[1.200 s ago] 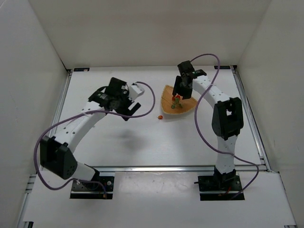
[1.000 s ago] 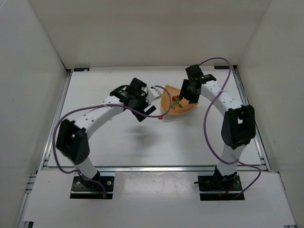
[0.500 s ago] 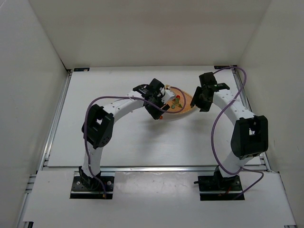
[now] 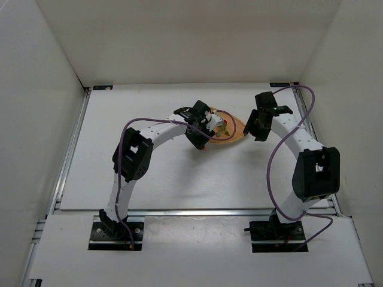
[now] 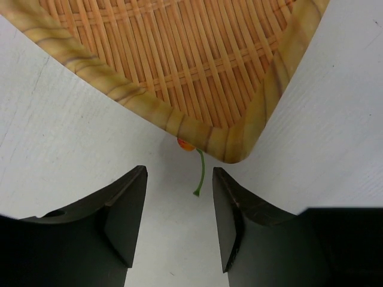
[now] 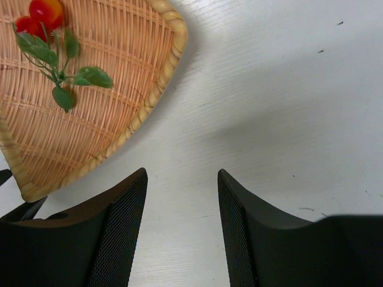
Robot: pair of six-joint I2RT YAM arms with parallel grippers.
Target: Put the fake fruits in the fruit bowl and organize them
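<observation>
Closest in, my left gripper (image 5: 179, 179) hangs low over the worktop (image 5: 60, 137). Its jaws stand partly apart with nothing between them. Just ahead of the fingertips is the loose berry (image 5: 185, 144). It lies on the worktop outside the fruit bowl (image 5: 128, 95), right at the rounded corner and half hidden under the rim. Its green stem (image 5: 200, 170) trails back toward me across the white surface. Only this wrist camera gives me that berry clearly; from overhead my left arm (image 4: 155, 128) crowds that spot.

On to my right gripper (image 6: 182, 179): a middling gap here too, and empty. It is poised over bare worktop just off the bowl's right side, clear of the rim. Farther on in this view the leafy sprig (image 6: 66, 75) lies inside the bowl on the weave, with two red berries (image 6: 46, 9) at its far end. The left wrist camera sees only bare weave, no sprig.

Overhead I get the layout that neither wrist shows. The bowl sits toward the far edge of the worktop, a little right of the middle. My grippers flank it, the left at its near-left corner and the right off its right side.
</observation>
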